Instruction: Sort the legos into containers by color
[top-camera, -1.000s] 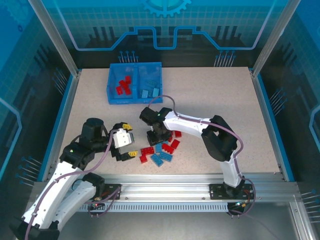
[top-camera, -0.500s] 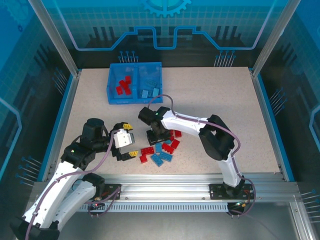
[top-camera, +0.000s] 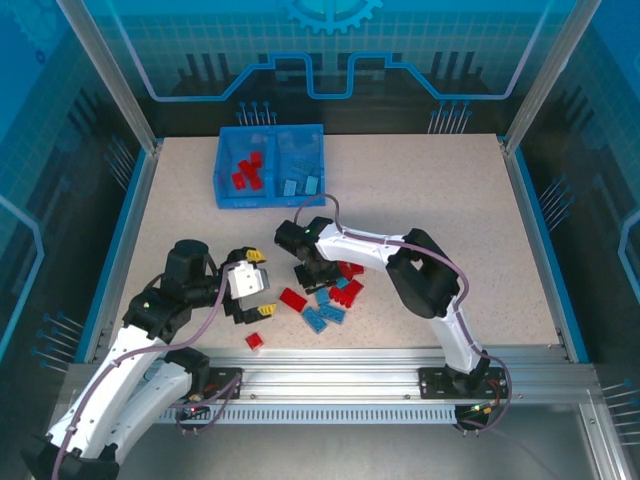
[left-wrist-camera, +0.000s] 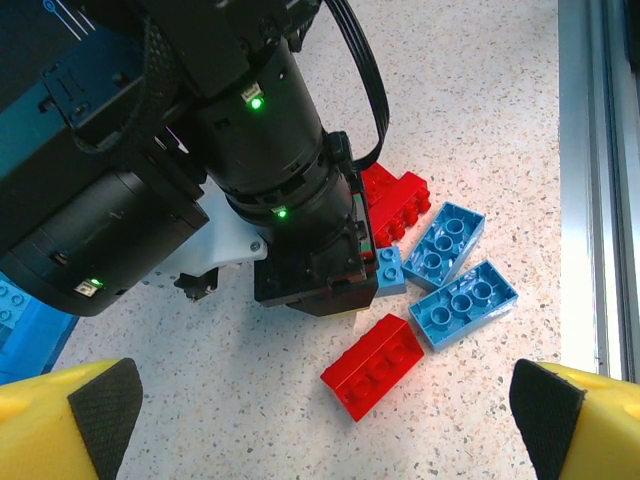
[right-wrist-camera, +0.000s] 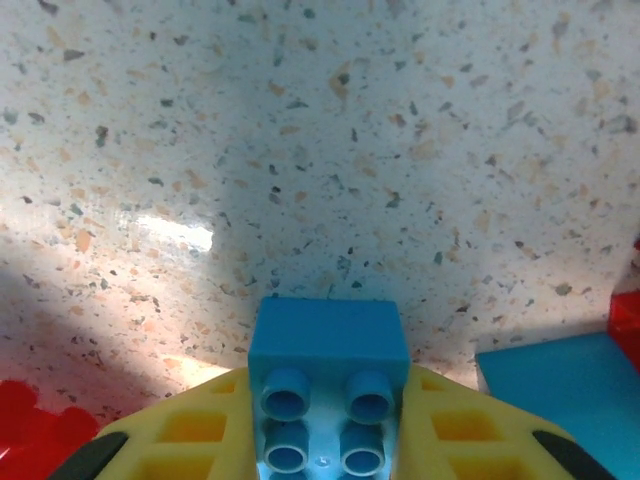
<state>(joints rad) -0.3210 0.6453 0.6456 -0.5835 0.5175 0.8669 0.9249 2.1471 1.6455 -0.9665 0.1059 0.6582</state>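
Top external view: the blue bin (top-camera: 270, 203) sits at the table's far side; its left compartment (top-camera: 230, 146) holds red bricks (top-camera: 246, 172), its right compartment (top-camera: 286, 150) light blue bricks (top-camera: 300, 185); their number is too small to make out. The loose pile (top-camera: 335, 298) lies on the table (top-camera: 450, 190) near the arms, partly hidden under the right gripper (top-camera: 310, 272), which points down from an arm folded leftward; the right wrist view shows it pinching a small light blue brick (right-wrist-camera: 328, 345), its near end cut off by the frame edge. The left gripper (top-camera: 260, 284) hovers beside the pile, fingers (left-wrist-camera: 100, 400) spread wide.
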